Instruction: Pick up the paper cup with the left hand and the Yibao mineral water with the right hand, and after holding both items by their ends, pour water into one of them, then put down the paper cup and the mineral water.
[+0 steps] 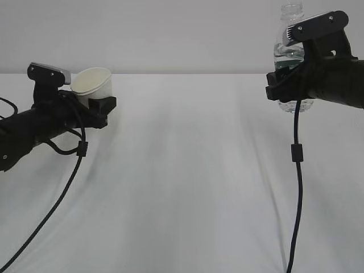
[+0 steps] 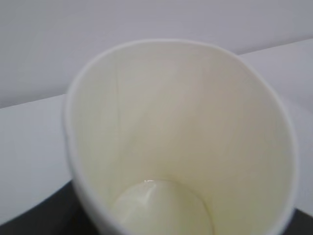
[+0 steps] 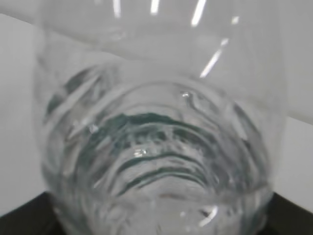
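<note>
At the left of the exterior view my left gripper (image 1: 98, 105) is shut on the paper cup (image 1: 94, 83) and holds it above the table, tilted with its mouth up and toward the camera. The left wrist view looks into the cup (image 2: 181, 142); its cream inside shows a small glint at the bottom. High at the right, my right gripper (image 1: 287, 79) is shut on the Yibao mineral water (image 1: 291, 57), which stands roughly upright with its capless neck at the top edge. The right wrist view is filled by the clear ribbed bottle (image 3: 156, 147) with water in it.
A white tabletop (image 1: 187, 182) lies under both arms, with a pale wall behind. A black cable (image 1: 297, 187) hangs from the right arm to the front edge, and another cable (image 1: 62, 187) droops from the left arm.
</note>
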### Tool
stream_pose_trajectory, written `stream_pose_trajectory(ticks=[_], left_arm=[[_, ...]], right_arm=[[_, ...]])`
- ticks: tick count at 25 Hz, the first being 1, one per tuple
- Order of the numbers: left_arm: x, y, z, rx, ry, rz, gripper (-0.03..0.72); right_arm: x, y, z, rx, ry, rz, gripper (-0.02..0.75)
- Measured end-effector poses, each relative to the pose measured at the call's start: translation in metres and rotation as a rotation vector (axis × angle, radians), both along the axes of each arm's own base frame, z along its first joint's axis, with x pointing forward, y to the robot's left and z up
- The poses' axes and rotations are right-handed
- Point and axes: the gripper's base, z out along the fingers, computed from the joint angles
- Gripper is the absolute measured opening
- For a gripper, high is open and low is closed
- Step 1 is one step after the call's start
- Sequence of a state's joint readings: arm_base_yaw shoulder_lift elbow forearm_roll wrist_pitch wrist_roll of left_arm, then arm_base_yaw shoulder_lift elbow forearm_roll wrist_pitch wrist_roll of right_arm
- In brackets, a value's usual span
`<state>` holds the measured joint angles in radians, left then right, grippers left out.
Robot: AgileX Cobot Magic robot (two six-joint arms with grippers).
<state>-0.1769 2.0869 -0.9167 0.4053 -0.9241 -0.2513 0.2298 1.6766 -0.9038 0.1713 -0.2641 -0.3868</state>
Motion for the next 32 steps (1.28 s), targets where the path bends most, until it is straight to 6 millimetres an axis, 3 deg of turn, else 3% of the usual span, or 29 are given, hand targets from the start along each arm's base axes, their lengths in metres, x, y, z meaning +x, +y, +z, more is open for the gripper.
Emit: stream_pose_trajectory(ticks=[8, 13, 19, 25, 32], left_arm=[[-0.015, -0.017, 0.019, -0.032, 0.025, -0.234, 0.440], [-0.025, -0.028, 0.024, -0.082, 0.034, -0.377, 0.439], [-0.041, -0.055, 0.022, -0.073, 0.056, -0.528, 0.439], [-0.050, -0.072, 0.025, -0.065, 0.057, -0.594, 0.439], [-0.055, -0.072, 0.054, -0.042, 0.014, -0.592, 0.439]], right_arm=[[-0.003, 0.000, 0.007, -0.008, -0.012, 0.011, 0.489], [-0.008, -0.001, 0.020, -0.003, -0.039, 0.014, 0.489], [-0.014, -0.001, 0.029, -0.007, -0.025, 0.028, 0.489], [-0.022, 0.009, 0.038, -0.033, -0.040, 0.080, 0.489], [-0.030, 0.018, 0.044, -0.046, -0.033, 0.123, 0.489]])
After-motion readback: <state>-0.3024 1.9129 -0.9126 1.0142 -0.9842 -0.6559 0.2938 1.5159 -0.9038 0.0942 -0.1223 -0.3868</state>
